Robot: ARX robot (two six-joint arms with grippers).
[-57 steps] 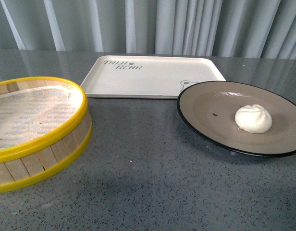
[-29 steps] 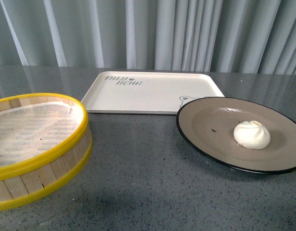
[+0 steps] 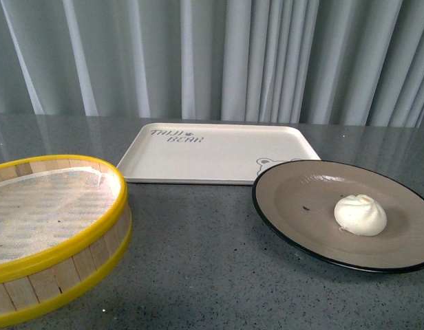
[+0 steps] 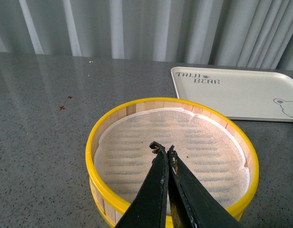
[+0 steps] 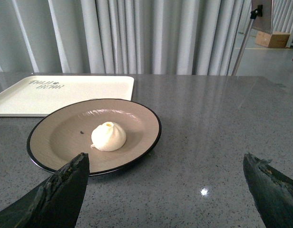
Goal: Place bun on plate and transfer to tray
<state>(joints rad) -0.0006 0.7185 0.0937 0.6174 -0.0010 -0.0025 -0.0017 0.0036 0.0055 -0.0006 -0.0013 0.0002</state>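
Observation:
The cream-white bun sits on the grey-brown plate with a black rim, at the right of the table. The plate's far edge overlaps the near right corner of the cream tray with "BEAR" lettering. In the right wrist view the bun lies on the plate, ahead of my open, empty right gripper, with the tray beyond. My left gripper is shut and empty above the steamer basket; the tray shows behind. Neither arm shows in the front view.
A yellow-rimmed wooden steamer basket with a white cloth liner stands at the front left. Grey curtains hang behind the grey speckled table. A stand and a box show beyond the table in the right wrist view.
Everything sits lower in the front view now, so that camera has tilted up. The bun, plate, tray and basket keep their places relative to each other.

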